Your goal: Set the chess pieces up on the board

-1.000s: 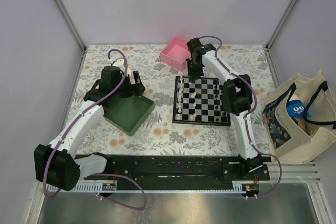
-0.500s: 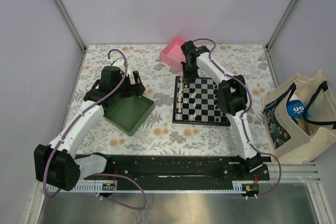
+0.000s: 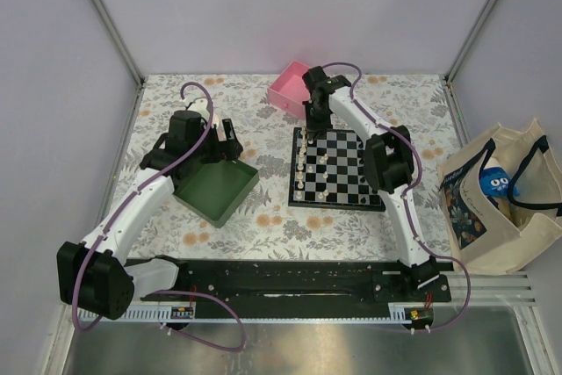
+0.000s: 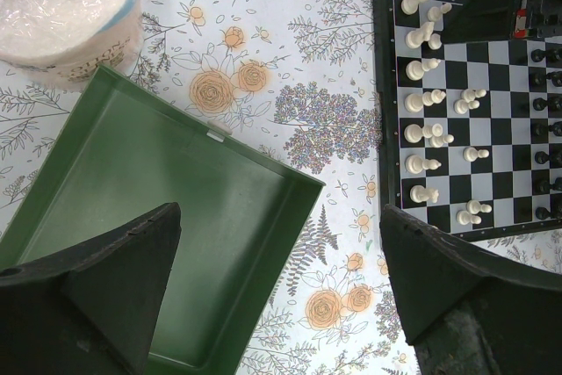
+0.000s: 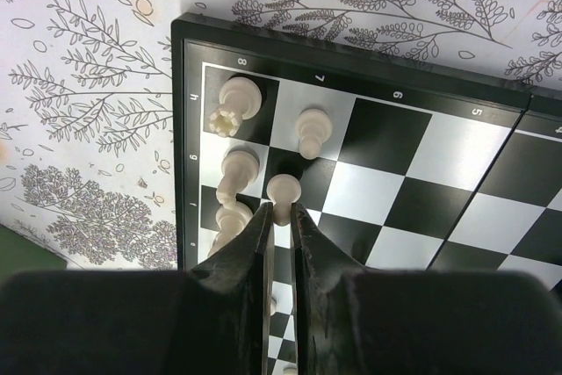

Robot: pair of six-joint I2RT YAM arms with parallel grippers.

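Observation:
The black-and-white board point(image 3: 337, 205) lies right of centre, with cream-white chess pieces point(image 3: 306, 164) along its left columns and black ones point(image 3: 364, 164) on its right. My right gripper point(image 3: 309, 129) hangs over the board's far-left corner. In the right wrist view it point(image 5: 280, 211) is shut on a white pawn point(image 5: 283, 189), beside other white pieces point(image 5: 237, 98) near the board's corner point(image 5: 189, 32). My left gripper point(image 3: 230, 148) stands open over the green tray's point(image 3: 215, 189) far edge. In the left wrist view the left gripper point(image 4: 279, 212) holds nothing above the tray point(image 4: 176, 217).
A pink box point(image 3: 292, 87) sits just behind the board's far-left corner. A plastic-wrapped white roll point(image 4: 66, 6) stands next to the green tray. A cloth bag point(image 3: 496, 195) rests off the table's right edge. Walls close in the table's back and sides.
My right gripper has shifted slightly left near the board's far-left corner, still shut on the pawn. The left arm has not moved.

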